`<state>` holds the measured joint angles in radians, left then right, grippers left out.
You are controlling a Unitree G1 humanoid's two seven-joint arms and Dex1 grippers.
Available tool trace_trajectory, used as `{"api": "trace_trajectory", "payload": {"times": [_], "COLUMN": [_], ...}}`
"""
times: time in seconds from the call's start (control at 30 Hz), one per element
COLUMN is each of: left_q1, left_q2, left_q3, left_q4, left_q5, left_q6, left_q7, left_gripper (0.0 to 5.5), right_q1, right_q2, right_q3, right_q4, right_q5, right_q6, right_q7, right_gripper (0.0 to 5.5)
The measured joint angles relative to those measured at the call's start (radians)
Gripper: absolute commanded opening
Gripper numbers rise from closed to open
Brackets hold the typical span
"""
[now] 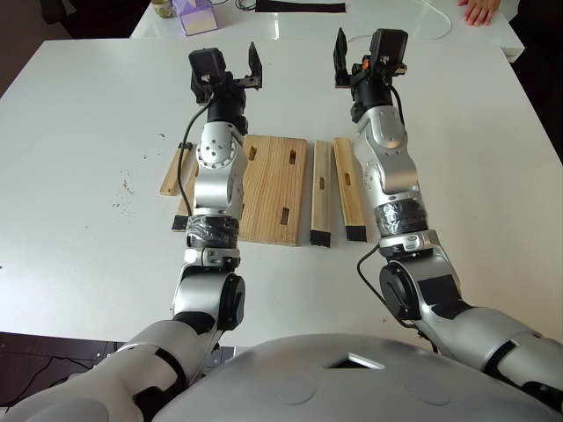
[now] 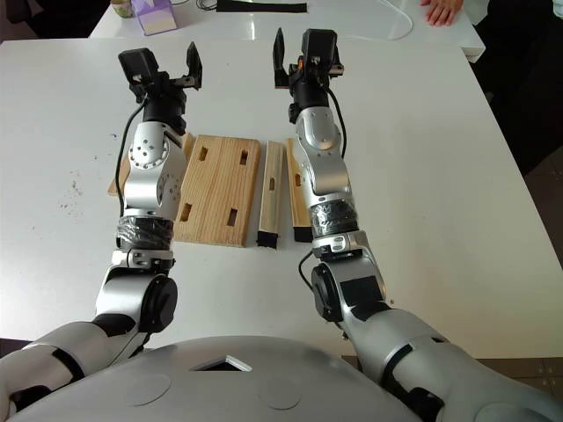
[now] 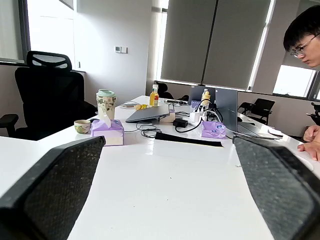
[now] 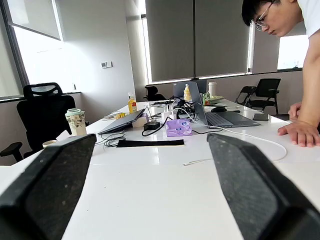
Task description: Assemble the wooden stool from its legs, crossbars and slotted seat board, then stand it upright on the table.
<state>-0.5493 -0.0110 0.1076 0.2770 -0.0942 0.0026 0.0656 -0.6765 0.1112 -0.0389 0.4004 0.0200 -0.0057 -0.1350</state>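
Both arms are stretched out side by side over the white table (image 1: 79, 123). The left gripper (image 1: 229, 66) hangs above bare tabletop btw the wood and the far edge. Its fingers (image 3: 55, 190) are spread wide w/ nothing in them. Same deal for the right gripper (image 1: 362, 54): fingers (image 4: 50, 190) well apart and empty.

The stool is all loose pieces, lying flat roughly midway btw the near and far edges. The slotted seat board (image 1: 274, 189) sits in the middle, w/ its left part under the left forearm (I can see four rectangular slots). Just beside its right edge are two wooden bars running near-to-far, the inner bar (image 1: 321, 189) and the outer bar (image 1: 350, 189). Each has a black cap on its near end, and the outer one is tucked partly under the right forearm. On the board's left side another wooden piece (image 1: 174, 171) pokes out from under the left arm at a slight angle. Can't tell if it's a leg or a crossbar.

There's a purple tissue box (image 1: 195, 16) on the next table, past the far edge.
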Motion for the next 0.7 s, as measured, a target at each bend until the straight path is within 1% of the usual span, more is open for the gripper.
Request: {"api": "trace_trajectory", "payload": {"times": [0.17,0.4,0.5,0.6,0.7], "left_q1": [0.0,-0.005,-0.042,-0.082,-0.075], "left_q2": [-0.006,-0.026,-0.032,-0.049,-0.081], "left_q3": [-0.007,-0.016,-0.023,-0.03,-0.039], "left_q4": [0.004,0.023,0.043,0.028,-0.01], "left_q5": [0.014,0.016,0.018,0.013,0.012], "left_q6": [0.002,-0.038,-0.04,-0.038,-0.012], "left_q7": [0.024,0.044,0.045,0.045,0.06], "left_gripper": [4.73,4.73,4.73,4.73,4.73], "right_q1": [-0.001,-0.001,-0.01,-0.028,-0.031], "right_q2": [0.005,0.01,0.01,0.008,0.01], "right_q3": [0.002,0.048,0.061,0.064,0.069], "right_q4": [0.007,0.006,0.011,0.01,0.003], "right_q5": [0.0,-0.062,-0.076,-0.076,-0.076], "right_q6": [0.004,-0.012,-0.025,-0.027,-0.023], "right_q7": [-0.006,-0.026,-0.03,-0.037,-0.039], "right_gripper": [4.09,4.09,4.09,4.09,4.09]}}
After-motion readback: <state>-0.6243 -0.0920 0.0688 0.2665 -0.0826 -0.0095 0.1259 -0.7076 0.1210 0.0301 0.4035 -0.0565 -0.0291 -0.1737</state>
